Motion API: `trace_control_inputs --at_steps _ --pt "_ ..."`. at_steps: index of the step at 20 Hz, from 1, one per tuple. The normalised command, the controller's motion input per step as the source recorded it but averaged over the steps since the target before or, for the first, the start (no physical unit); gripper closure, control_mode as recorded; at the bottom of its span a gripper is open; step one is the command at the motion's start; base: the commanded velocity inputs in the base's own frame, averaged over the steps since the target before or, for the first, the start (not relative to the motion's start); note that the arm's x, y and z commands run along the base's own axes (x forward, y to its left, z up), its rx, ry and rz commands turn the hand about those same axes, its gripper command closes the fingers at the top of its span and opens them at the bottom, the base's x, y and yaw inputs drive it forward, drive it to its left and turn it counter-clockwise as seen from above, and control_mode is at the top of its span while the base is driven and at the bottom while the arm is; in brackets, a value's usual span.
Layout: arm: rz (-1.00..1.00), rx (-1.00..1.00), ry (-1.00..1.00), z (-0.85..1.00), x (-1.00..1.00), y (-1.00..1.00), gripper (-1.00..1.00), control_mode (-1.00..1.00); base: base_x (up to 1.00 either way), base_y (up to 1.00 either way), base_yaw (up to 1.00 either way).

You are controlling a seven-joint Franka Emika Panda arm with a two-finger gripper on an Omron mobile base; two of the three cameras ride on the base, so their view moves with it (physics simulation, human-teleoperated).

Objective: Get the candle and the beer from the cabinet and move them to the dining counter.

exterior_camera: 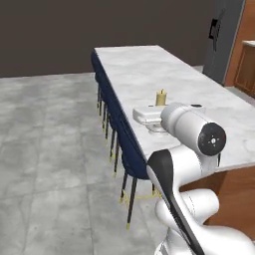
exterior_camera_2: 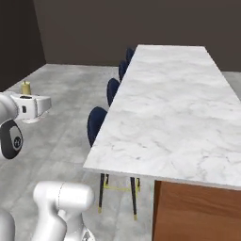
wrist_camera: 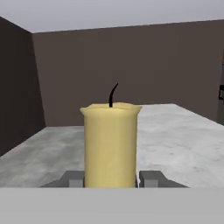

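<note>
Fingers (wrist_camera: 112, 178) clamp one candle (wrist_camera: 111, 144); four chairs (exterior_camera_2: 96, 123).

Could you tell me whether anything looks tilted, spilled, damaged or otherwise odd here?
Nothing stands out. The candle sits upright between the fingers of the hand, its wick slightly curved. The dining counter looks clean and unmarked, and the dark blue chairs stand in an even row along its side.

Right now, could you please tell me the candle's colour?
Pale yellow with a dark wick, clearest in the hand view: candle.
</note>
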Motion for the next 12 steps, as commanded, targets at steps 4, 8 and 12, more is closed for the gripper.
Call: trace_control_inputs --at_steps 4,8,12 --pt "0.0 0.0 0.0 0.0 0.0 0.0 1.0 1.0 0.29 0.59 -0.46" --pt "0.0 0.0 0.0 0.0 0.0 0.0 1.0 1.0 0.36 0.6 -0.48" --pt "0.0 0.0 0.0 0.0 0.0 0.0 1.0 1.0 0.49 0.6 -0.5"
